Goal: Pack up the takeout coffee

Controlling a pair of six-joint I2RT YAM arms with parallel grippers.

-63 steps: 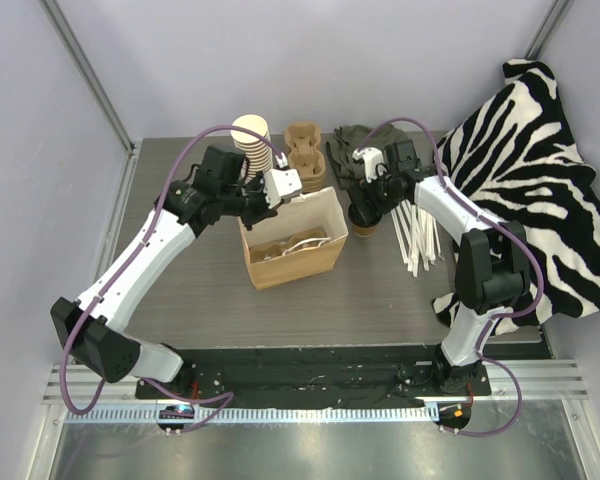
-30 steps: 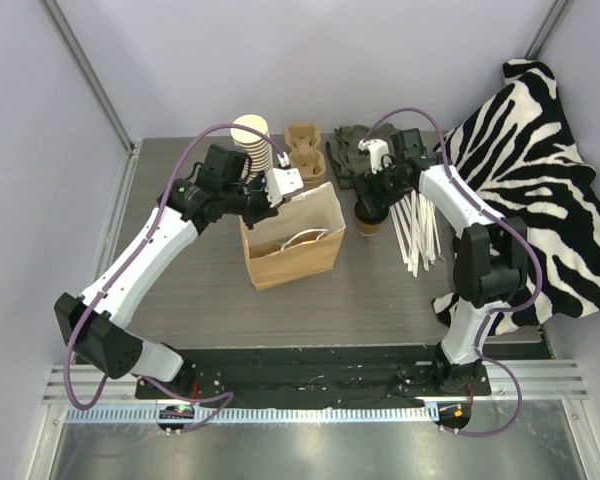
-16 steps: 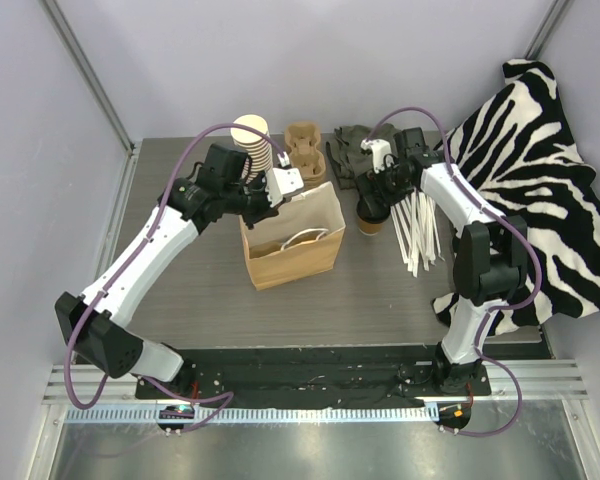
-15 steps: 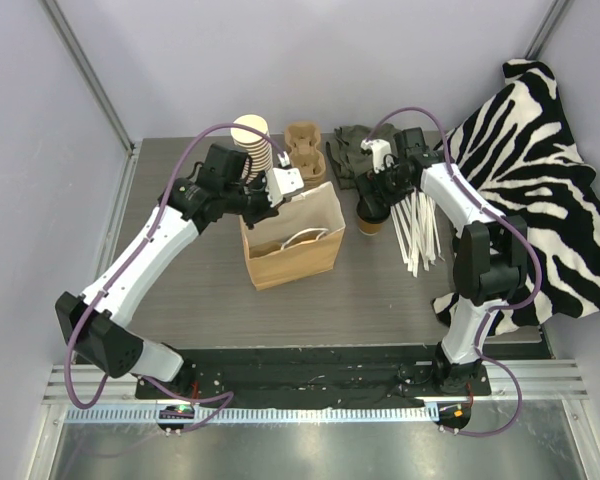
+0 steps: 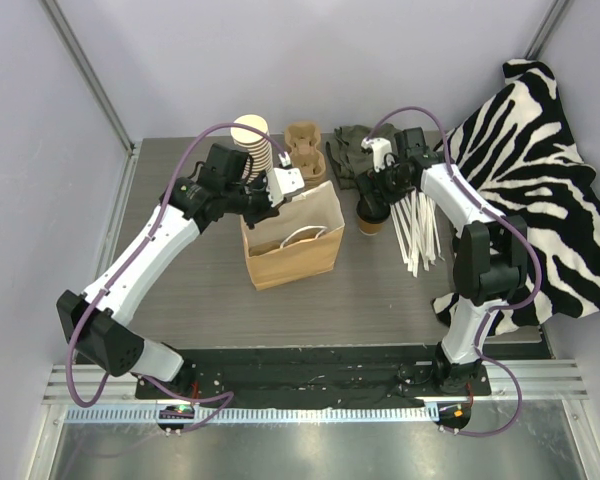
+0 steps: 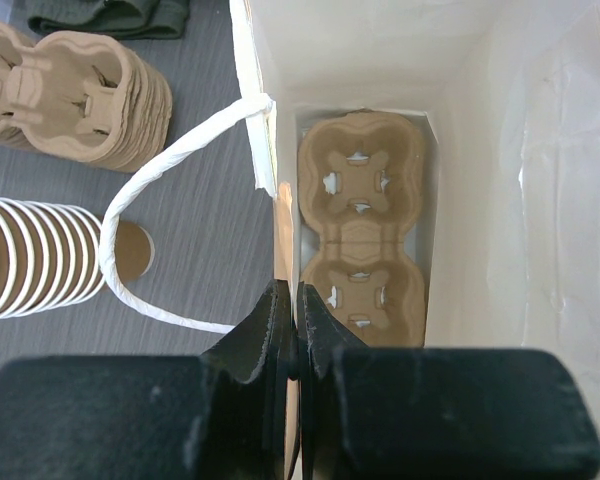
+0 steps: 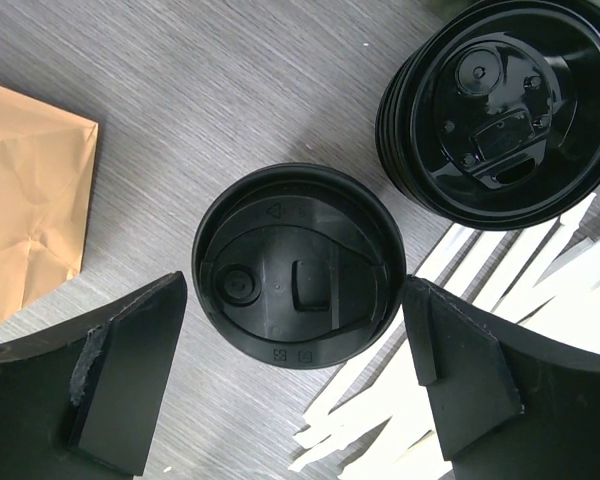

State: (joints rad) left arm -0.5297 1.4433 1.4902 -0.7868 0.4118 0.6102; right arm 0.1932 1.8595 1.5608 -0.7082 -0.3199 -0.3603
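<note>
**mugsy:** ok what's the setup, surface and room?

**benchrat:** Closest in there's a metal rail point(image 5: 310, 412), then a black base plate point(image 5: 310, 375) with both arms bolted to it. Past that is a grey wood-grain table point(image 5: 380, 290), boxed in by plain lavender walls point(image 5: 310, 60). A zebra-print cloth point(image 5: 540, 150) is draped down the right side.

**mugsy:** and the coffee?

**benchrat:** The takeout coffee point(image 7: 298, 265) is standing upright on the table just right of the paper bag point(image 5: 290, 250). It's a brown cup with the black lid on. The right gripper point(image 7: 295, 285) hangs straight over it, spread wide. There's one finger point(image 7: 130, 370) on each side of the lid with a gap both sides, so it's got hold of nothing. White sticks point(image 5: 417, 235) are fanned out right beside the cup, and a stack of loose black lids point(image 7: 500, 110) sits just next to it too.

**mugsy:** left arm doing anything?

**benchrat:** The left gripper point(image 6: 288, 300) is pinched tight on the bag's far rim. The bag's mouth is open and a pulp cup carrier point(image 6: 362, 235) lies flat on the bottom. The white twisted handle point(image 6: 150, 270) loops down outside that wall. Along the back edge you've got a stack of lidless cups point(image 5: 252, 140), a stack of carriers point(image 5: 305, 148) next to it, and a dark green cloth point(image 5: 352, 155) to the right of those.
</note>
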